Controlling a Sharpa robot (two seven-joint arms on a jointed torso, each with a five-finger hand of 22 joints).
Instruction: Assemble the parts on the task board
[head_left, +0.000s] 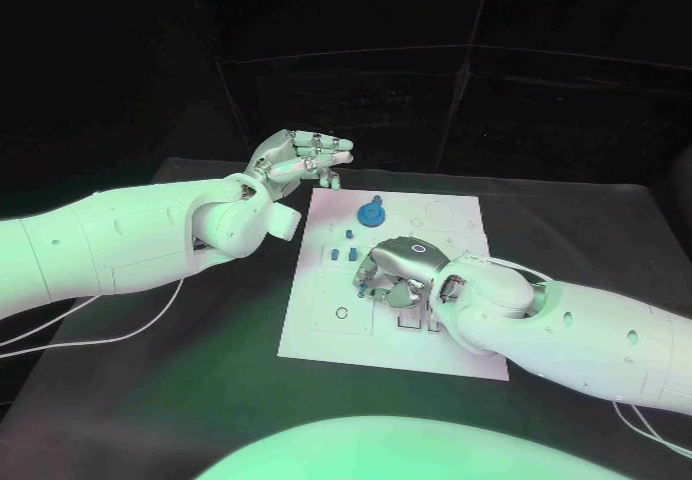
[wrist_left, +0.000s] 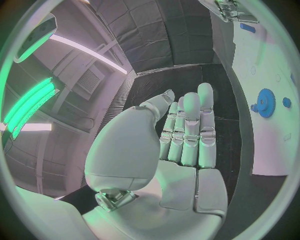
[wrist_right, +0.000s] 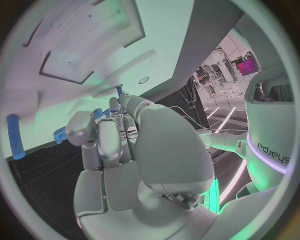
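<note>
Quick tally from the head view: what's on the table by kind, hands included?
Task board: 1
Blue gear: 1
Small blue pegs in plain sight: 3 (the right hand may hide more)
Hands: 2, left hand and right hand
Total: 7

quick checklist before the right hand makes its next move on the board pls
1. Right hand over the task board: ok, it sits low over the board's middle.
2. What the right hand holds: cannot tell, its fingers curl down and hide whatever is beneath.
3. Left hand out of the way: ok, raised off the board's far left corner, fingers together, nothing in it.
4. Blue gear clear of the right hand: ok, it lies apart on the far part of the board.
5. Small blue parts beside the right hand: not ok, they stand close to its fingers and could be knocked.
</note>
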